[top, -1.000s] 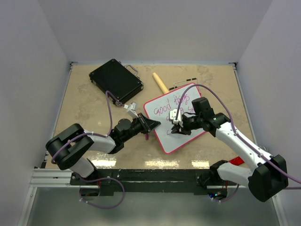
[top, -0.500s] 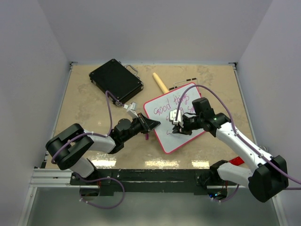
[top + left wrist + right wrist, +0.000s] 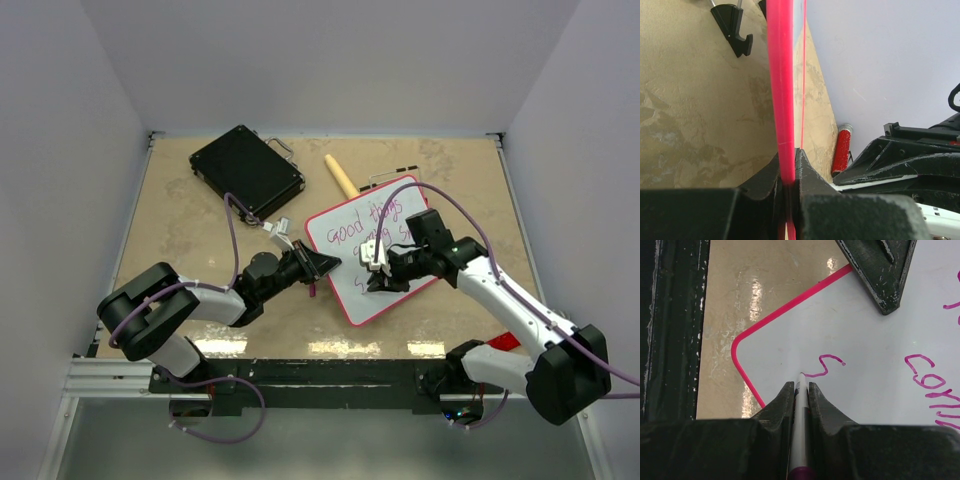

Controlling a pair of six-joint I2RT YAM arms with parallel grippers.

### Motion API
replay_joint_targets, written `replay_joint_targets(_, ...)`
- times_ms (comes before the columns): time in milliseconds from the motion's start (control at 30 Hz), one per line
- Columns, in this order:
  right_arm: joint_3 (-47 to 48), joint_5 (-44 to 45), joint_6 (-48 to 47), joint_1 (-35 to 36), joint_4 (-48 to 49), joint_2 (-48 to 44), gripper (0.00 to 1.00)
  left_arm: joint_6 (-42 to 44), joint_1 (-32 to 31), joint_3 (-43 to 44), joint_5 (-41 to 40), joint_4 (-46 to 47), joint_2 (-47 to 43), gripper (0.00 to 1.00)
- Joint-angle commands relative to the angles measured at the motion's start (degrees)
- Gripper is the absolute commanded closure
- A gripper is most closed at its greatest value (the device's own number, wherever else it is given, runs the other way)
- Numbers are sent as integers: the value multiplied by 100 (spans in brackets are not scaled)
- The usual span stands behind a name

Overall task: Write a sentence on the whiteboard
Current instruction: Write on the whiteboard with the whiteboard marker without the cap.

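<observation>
Comparing the overhead view with the two earlier ones, you will find that the right gripper (image 3: 377, 268) has slipped a little toward the near-left part of the whiteboard (image 3: 345, 290). It now sits below the two lines of the sentence (image 3: 365, 222) already down. The left gripper (image 3: 322, 266) has not shifted and stands at the board's left edge. The board lies skewed near the middle of the table (image 3: 190, 240), close to the black case (image 3: 246, 171).

Left wrist view: the board is seen edge-on. Its pink rim (image 3: 781, 75) runs up from between the left fingers, which are pinched tight on it.

Right wrist view: the right gripper (image 3: 800, 386) is closed on a marker (image 3: 800, 407). The tip rests on the white surface, just at the tail of a single curled stroke (image 3: 827, 365) near the board's rounded corner. Lettering of the line above shows at the right margin.

Assessment: you have only just begun the third line, so the sentence is partly written. The left clamp appears to be steadying the board for the strokes to come.
</observation>
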Motion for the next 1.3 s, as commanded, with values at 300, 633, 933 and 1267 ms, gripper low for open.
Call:
replay_joint_targets(300,679,-683,19,-109,44,-12,100,212,-2,-73,-209,723,-99,100)
replay_joint_targets(633,292,-192,669,-514,685,-259,100,212,-2,-55,-191,819,-38,100)
replay_joint_targets(933,257,-139,625,-479,642,-48,100,221,-2,-64,-209,767,-135,100)
replay_joint_targets(1267,283,-130,502,-382,536,128,100,221,-1,-55,-173,811,-99,100)
